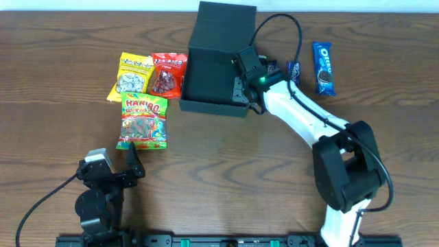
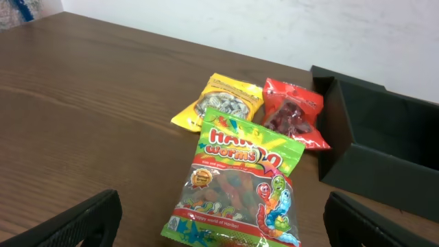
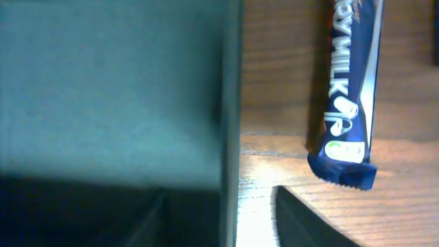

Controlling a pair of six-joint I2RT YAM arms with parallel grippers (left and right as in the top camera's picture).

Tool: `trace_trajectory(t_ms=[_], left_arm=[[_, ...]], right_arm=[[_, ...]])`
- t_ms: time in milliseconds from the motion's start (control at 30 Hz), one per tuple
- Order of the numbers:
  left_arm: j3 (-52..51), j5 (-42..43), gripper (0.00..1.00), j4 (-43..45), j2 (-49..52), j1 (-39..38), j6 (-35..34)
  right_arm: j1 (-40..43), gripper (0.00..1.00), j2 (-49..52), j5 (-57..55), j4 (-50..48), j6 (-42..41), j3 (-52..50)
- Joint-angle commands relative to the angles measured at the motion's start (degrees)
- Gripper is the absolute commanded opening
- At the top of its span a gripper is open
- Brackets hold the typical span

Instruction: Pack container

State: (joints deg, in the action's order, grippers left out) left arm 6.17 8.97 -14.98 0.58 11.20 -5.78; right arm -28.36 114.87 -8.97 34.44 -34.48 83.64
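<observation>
The container is a dark matte box, open, with its flap lid folded back flat behind it. It also shows in the left wrist view and the right wrist view. My right gripper straddles the container's right wall, one finger inside and one outside, with a gap showing; it is open. My left gripper is open and empty, low over the near end of a Haribo worms bag, fingers apart on either side.
A yellow snack bag and a red snack bag lie left of the container, above the Haribo bag. A blue milk chocolate bar and an Oreo packet lie right of it.
</observation>
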Motion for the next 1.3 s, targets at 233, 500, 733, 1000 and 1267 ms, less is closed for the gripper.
trace_trajectory(t_ms=[233, 500, 733, 1000, 1267], left_arm=[[-1.4, -0.4, 0.95, -0.5, -0.3, 0.0, 0.6], [-1.4, -0.4, 0.95, -0.5, -0.3, 0.0, 0.6], [-1.4, -0.4, 0.95, -0.5, -0.3, 0.0, 0.6], [-1.4, -0.4, 0.95, -0.5, -0.3, 0.0, 0.6], [-1.4, -0.4, 0.95, -0.5, -0.3, 0.0, 0.6]], right_arm=[[0.2, 0.04, 0.6, -1.3, 1.6, -0.4, 1.1], [2.4, 0.01, 0.5, -1.4, 6.2, -0.2, 1.1], [5.1, 0.01, 0.5, -1.3, 8.9, 7.1, 1.1], [5.2, 0.01, 0.5, -1.3, 9.3, 14.0, 1.1], [5.2, 0.04, 0.5, -1.1, 9.5, 14.8, 1.1]])
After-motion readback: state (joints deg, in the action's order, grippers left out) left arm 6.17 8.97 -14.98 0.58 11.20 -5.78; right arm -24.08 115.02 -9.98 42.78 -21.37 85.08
